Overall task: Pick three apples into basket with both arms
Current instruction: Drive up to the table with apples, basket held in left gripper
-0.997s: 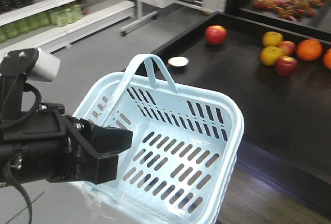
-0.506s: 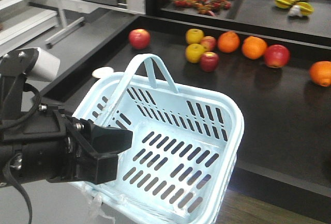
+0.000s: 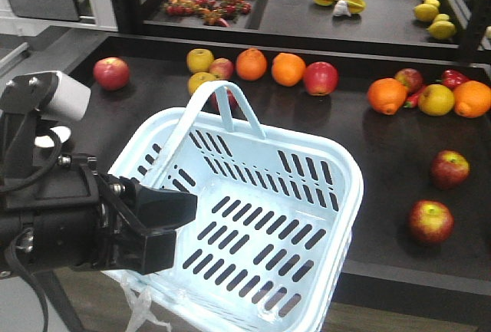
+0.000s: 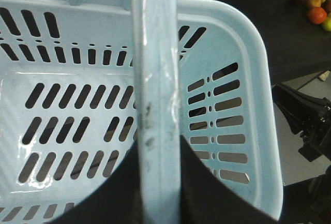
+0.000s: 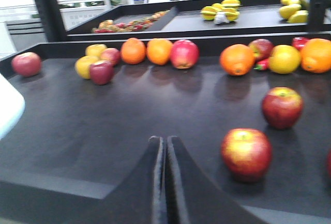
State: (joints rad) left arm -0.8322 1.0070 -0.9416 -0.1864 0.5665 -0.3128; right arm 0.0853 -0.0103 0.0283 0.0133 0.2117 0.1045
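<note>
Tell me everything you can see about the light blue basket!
The basket is pale blue, shiny plastic, rectangular with rounded corners and rows of slots in its walls and base. It is empty. A hoop handle arches over it, and the left gripper is clamped on that handle, holding the basket tilted in front of the dark fruit counter. A bit of clear plastic hangs below its near corner.

Count on bench [image 3: 368, 148]: red apples [image 3: 320, 78], seven sure; a possible eighth is cut off at the right wrist view's edge. Oranges [image 3: 288, 69], four. Yellow apples [image 3: 200, 60], three. Small red glossy items [image 3: 453, 79], two, kind unclear. Basket [image 3: 261, 156], one. Rear shelf fruit too small to count.
</note>
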